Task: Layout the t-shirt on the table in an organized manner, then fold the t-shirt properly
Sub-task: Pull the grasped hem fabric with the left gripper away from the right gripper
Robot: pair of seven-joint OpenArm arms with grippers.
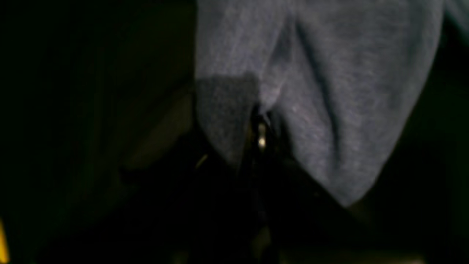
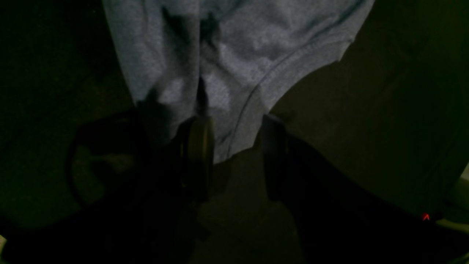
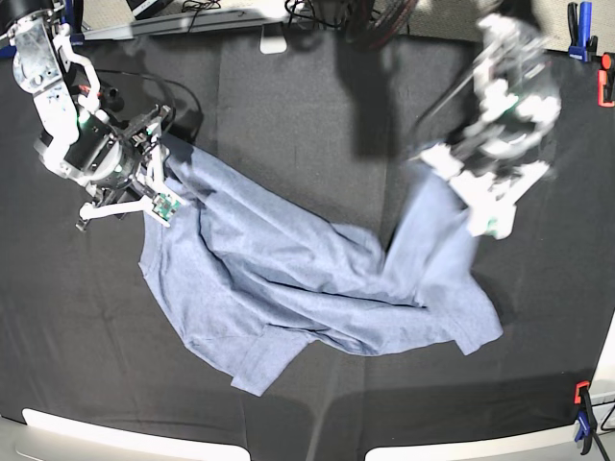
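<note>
Step in hand: laying out, by my reading; the t-shirt (image 3: 317,288) is rumpled and slanted on the table (image 3: 288,106), no fold begun.
Left claw (image 1: 261,121): clenched on the t-shirt; in the left wrist view the jaws meet with grey cloth bunched on both sides of them and hanging away beyond.
Right claw (image 2: 234,146): jaws stand apart, 1 edge of the t-shirt with its stitched hem lying on the table below them; not clamped.
T-shirt relative to the claws: held by the left claw only, 1 end raised at the left claw, the other end loose on the table beneath the right claw, the middle lying in creases on the cloth.
Blur: the left arm is smeared in the base view, so it appears to be moving.
Next move calls for: left claw to go on drawing its end outward to spread the t-shirt, the right claw staying still and open.
</note>
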